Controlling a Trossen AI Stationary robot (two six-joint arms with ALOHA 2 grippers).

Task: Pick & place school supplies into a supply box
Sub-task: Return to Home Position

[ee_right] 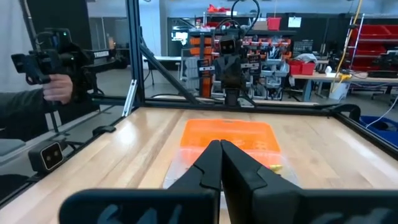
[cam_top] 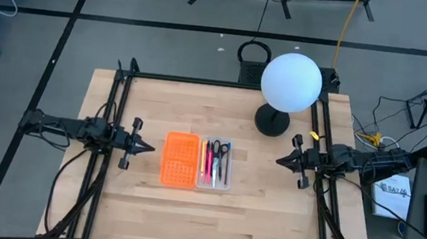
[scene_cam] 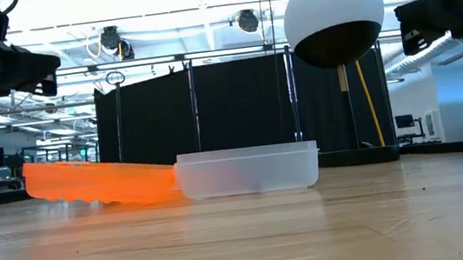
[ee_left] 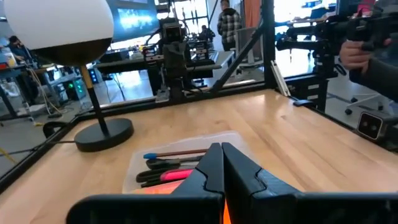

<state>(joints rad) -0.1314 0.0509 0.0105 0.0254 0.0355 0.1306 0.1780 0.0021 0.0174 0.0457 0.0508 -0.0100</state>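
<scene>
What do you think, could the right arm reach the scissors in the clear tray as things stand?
Probably yes. The right gripper, shut, points at the clear tray with nothing between; the scissors lie uncovered on its side, and the lamp stands off that path.

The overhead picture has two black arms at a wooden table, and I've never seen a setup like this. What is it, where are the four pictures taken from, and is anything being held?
It is a two-armed robot. One picture looks straight down, one looks level across the table, and two come from cameras on the arms' wrists. The left pincer and right pincer are shut and empty, on either side of an open supply box, orange on one half. Its clear tray holds pens and pencils and scissors. A white globe lamp stands near the right arm. Nothing is held.
</scene>
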